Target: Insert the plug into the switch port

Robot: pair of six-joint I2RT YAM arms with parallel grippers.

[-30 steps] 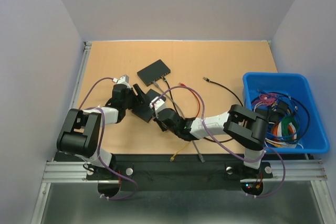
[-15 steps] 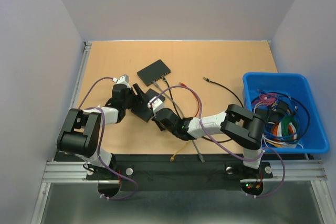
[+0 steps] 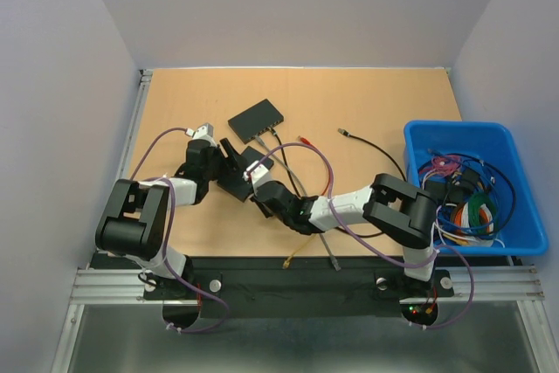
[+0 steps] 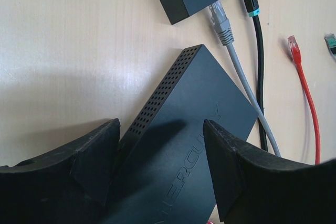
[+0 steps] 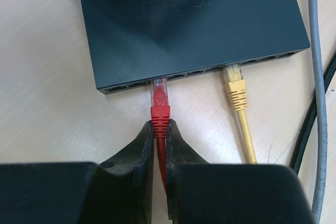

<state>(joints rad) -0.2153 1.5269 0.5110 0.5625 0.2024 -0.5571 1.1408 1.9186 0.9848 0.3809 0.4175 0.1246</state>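
While the right tool (image 5: pixel 159 129) pinched the red plug (image 5: pixel 159 113) by its ribbed boot, jaws pressed together on it, we judged the insertion itself to be the step in hand. The plug's clear tip stood at the mouth of a port (image 5: pixel 157 80) in the front face of the switch (image 5: pixel 189 19), left of a yellow plug (image 5: pixel 234 88) already seated there. More of the red one's clear body showed, so we took it as not fully home. The next move, we thought, called for a straight push along the port's line, tip kept level, until the latch caught. The left tool (image 4: pixel 160 142) stood spread astride the switch's far end, seemingly to brace it; whether it touched, we could not tell. The switch was a flat, matte black box with a perforated side. The counter (image 5: pixel 42 77) was pale, smooth wood grain. A grey cable (image 5: pixel 316 77) alongside looked thin, round and pliant.
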